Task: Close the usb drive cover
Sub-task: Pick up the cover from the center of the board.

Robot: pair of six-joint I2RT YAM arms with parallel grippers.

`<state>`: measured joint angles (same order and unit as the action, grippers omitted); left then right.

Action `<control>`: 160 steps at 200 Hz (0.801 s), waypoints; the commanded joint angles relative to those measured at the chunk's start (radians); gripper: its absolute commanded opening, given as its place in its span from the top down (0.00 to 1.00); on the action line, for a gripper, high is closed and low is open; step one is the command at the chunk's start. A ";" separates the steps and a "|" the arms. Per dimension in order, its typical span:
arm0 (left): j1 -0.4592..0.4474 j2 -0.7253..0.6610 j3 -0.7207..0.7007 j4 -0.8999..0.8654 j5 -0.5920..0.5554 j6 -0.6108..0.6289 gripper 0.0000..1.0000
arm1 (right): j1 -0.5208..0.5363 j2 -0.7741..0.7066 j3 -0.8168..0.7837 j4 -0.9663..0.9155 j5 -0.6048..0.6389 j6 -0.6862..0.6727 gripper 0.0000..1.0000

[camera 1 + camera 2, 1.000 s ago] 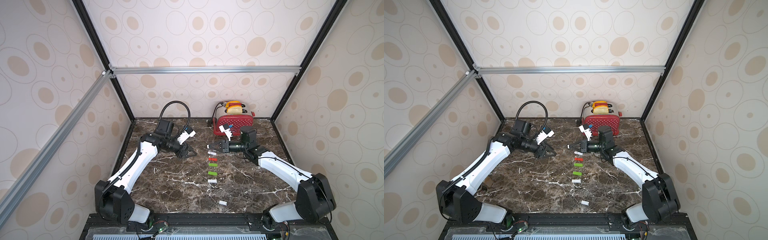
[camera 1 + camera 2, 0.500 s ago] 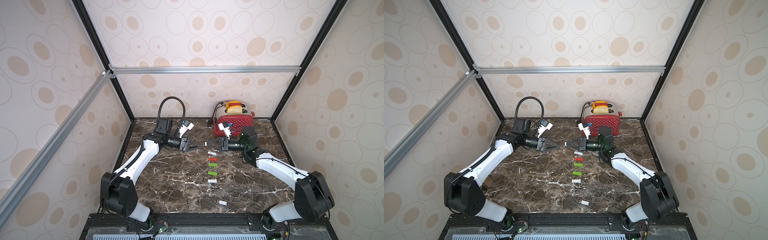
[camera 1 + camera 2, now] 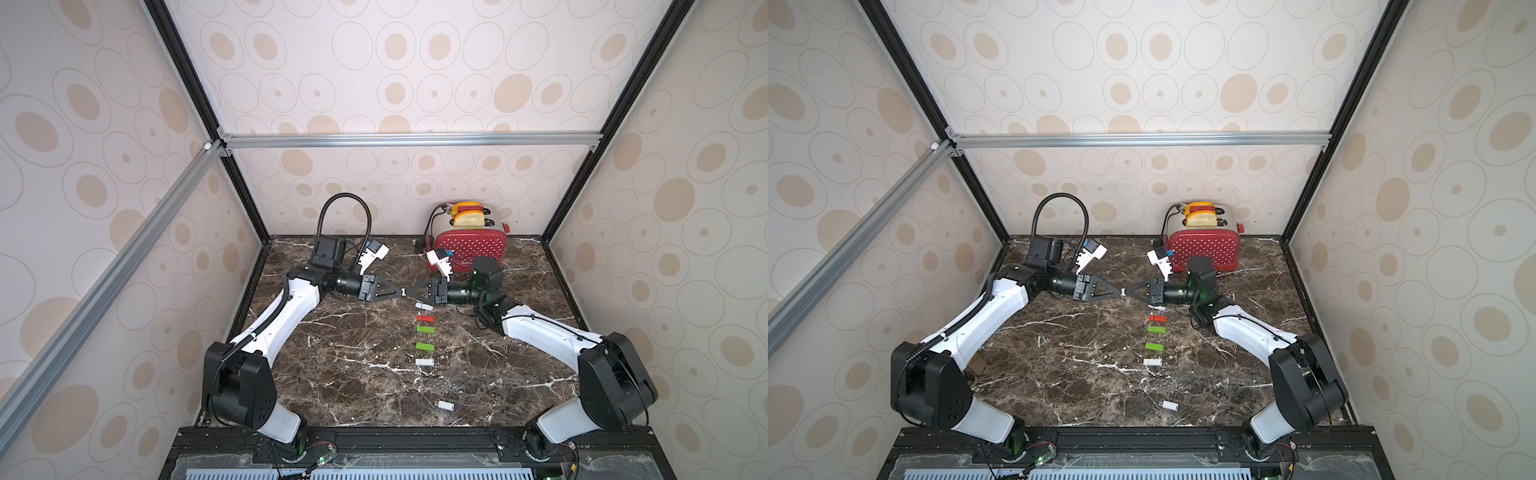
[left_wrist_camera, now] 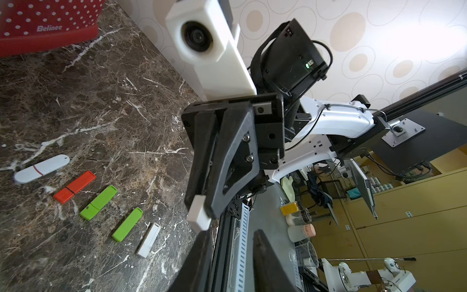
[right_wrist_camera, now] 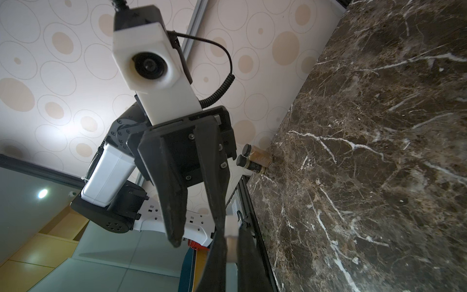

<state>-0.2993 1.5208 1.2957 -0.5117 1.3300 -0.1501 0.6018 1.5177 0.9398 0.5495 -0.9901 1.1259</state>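
Observation:
Both grippers meet tip to tip in the air above the back middle of the marble table (image 3: 357, 374). My right gripper (image 3: 406, 291) (image 5: 231, 237) is shut on a small white usb drive (image 5: 231, 227) (image 4: 199, 215), whose blocky end sticks out past the fingertips. A seam crosses the white piece; I cannot tell the cover from the body. My left gripper (image 3: 399, 292) (image 4: 232, 235) faces it with its jaws apart. One of its fingers (image 5: 214, 192) touches the white piece, which lies beside that finger, not in the gap. Nothing shows between the left jaws.
A row of usb drives lies on the table below the grippers: white (image 3: 424, 306), red (image 3: 425, 318), two green (image 3: 425, 330), white (image 3: 424, 362). A small white piece (image 3: 446, 405) lies nearer the front. A red toaster (image 3: 469, 249) stands at the back; two spice bottles (image 5: 255, 161) stand at the left wall.
The left arm has swung up and rightward until its fingertips meet the right gripper's, and its jaws have narrowed. The right gripper has kept its hold on the white drive and shifted slightly left.

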 commanded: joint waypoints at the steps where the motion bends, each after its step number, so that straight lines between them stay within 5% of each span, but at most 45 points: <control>1: -0.003 0.007 0.030 0.009 0.012 -0.003 0.65 | 0.012 0.007 0.016 0.045 -0.001 0.009 1.00; 14: -0.003 0.006 0.034 -0.019 -0.011 0.022 0.54 | 0.012 0.002 0.019 0.041 -0.001 0.005 1.00; 62: -0.001 -0.012 0.028 -0.157 -0.118 0.157 0.49 | 0.013 -0.023 0.022 -0.001 -0.003 -0.020 1.00; 160: -0.009 0.006 0.032 -0.045 -0.022 0.061 0.64 | 0.030 0.010 0.034 0.024 -0.001 -0.004 1.00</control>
<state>-0.3012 1.5223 1.2987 -0.5835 1.2774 -0.0811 0.6254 1.5192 0.9478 0.5472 -0.9886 1.1255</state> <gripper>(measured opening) 0.363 0.089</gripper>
